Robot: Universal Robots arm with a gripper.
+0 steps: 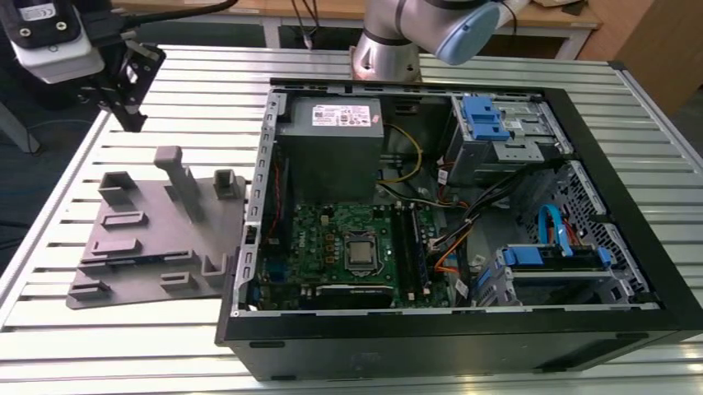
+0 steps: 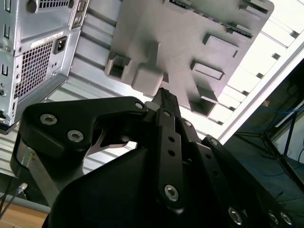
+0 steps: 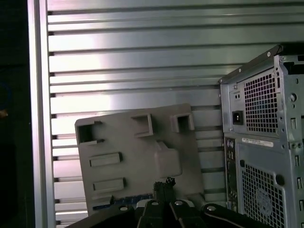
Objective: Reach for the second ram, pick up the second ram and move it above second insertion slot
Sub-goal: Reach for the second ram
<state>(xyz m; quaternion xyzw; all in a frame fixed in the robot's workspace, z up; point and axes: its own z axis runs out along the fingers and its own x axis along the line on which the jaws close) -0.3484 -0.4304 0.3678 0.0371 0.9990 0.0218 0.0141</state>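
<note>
The pincer (image 1: 133, 123) hangs with its fingers together and nothing between them, raised over the grey holder tray (image 1: 154, 234) and well apart from it. The second ram (image 1: 134, 262) lies flat in a slot of that tray, a thin blue-green strip towards the tray edge farthest from the arm's base, untouched. The open computer case (image 1: 439, 354) sits just beside the tray on the slatted counter (image 1: 66, 346), on the exterior view's right. I judge the reach barely begun: the grasp, the lift and the carry from the tray to the motherboard (image 1: 329, 230) slot are all left
</note>
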